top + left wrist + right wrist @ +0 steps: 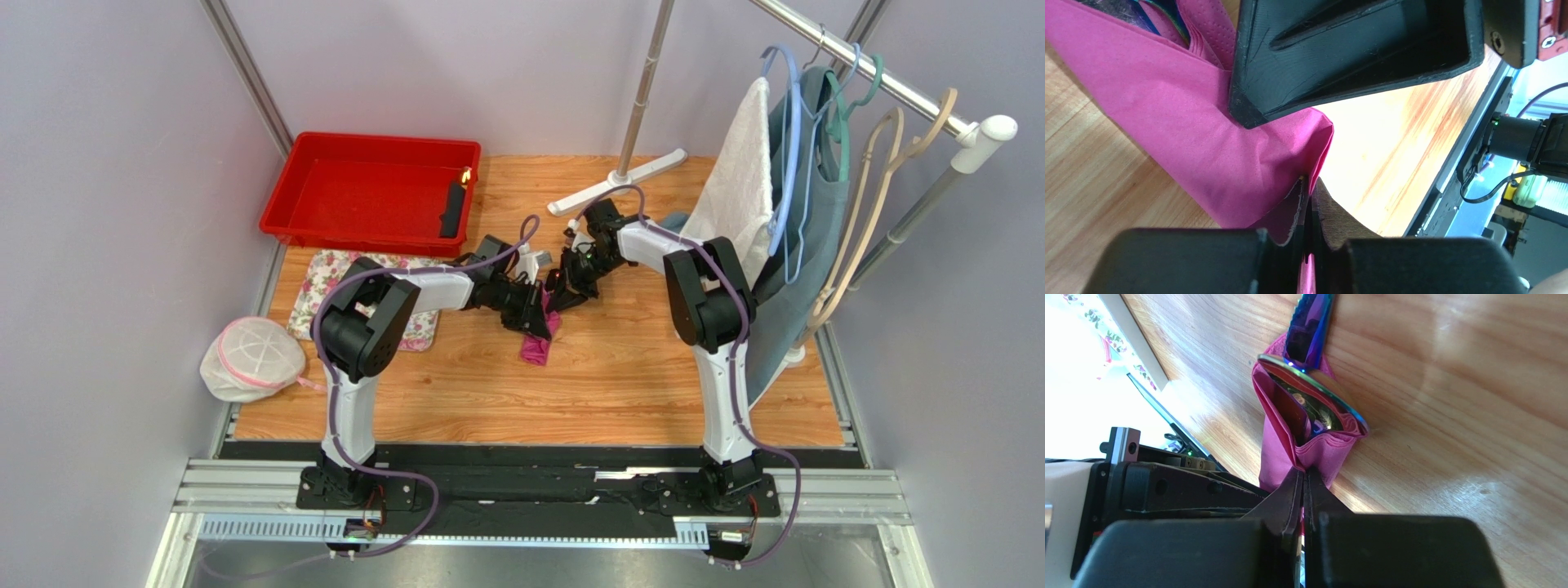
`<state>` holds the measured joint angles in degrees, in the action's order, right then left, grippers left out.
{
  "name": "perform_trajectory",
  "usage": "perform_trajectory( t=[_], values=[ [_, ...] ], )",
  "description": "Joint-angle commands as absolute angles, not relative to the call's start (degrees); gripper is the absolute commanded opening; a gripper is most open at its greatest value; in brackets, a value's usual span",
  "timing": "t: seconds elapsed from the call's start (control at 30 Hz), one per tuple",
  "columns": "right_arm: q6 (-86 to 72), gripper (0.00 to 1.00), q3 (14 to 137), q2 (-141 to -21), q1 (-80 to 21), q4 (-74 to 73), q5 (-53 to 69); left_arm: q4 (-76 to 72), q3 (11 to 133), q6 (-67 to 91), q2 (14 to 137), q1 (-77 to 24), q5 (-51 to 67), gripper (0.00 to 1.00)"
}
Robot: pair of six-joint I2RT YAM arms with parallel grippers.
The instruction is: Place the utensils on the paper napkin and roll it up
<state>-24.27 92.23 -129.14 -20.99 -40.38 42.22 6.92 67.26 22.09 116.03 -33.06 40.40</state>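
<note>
The folded paper napkin [536, 346] lies mid-table, long axis near-far, utensils [1310, 321] inside. The left gripper [1309, 208] pinches it from the left, the right gripper [1303, 478] from the right, farther back.

Pale grey walls [111, 147] around wood-grain tabletop [638, 380]; red tray [344, 233] far left, garment rail [883, 80] with hangers [791, 135] right.

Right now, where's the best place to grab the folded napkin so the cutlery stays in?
Probably across the middle of the paper napkin, from above: its end gapes open with the utensils poking out, so an end grip could spill them.
</note>
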Motion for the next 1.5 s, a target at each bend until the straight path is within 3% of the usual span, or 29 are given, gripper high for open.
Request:
perform_trajectory(
  t=[0.0, 0.27, 0.47, 0.77, 0.9, 1.2, 1.47],
  values=[
    [-20.66, 0.0, 92.99, -129.64, -21.18, -41.92, 37.1, 10.38, 64.87, 20.3, 115.23, -32.78, 40.51, 0.13],
    [-18.72, 0.0, 91.32, -130.25, -21.18, -42.19, 34.37, 0.82, 61.7, 28.11, 109.96, -29.89, 50.18, 0.43],
    [-18.9, 0.0, 90.44, -130.34, -21.18, -41.66, 34.37, -11.84, 56.34, 39.89, 105.65, -26.28, 56.07, 0.47],
    [-19.6, 0.0, 89.39, -130.08, -21.01, -40.7, 34.63, -15.38, 52.74, 45.96, 106.43, -25.4, 54.85, 0.39],
    [-19.69, 0.0, 88.95, -129.99, -21.01, -40.52, 34.72, -15.73, 53.52, 45.88, 108.45, -26.27, 54.58, 0.3],
    [-20.21, 0.0, 89.47, -130.43, -20.92, -40.25, 35.77, -2.13, 57.3, 35.7, 112.76, -29.27, 52.39, 0.14],
    [-19.78, 0.03, 92.81, -128.24, -20.48, -42.27, 38.76, 4.83, 58.71, 31.64, 117.86, -29.18, 48.69, 0.07]
  ],
)
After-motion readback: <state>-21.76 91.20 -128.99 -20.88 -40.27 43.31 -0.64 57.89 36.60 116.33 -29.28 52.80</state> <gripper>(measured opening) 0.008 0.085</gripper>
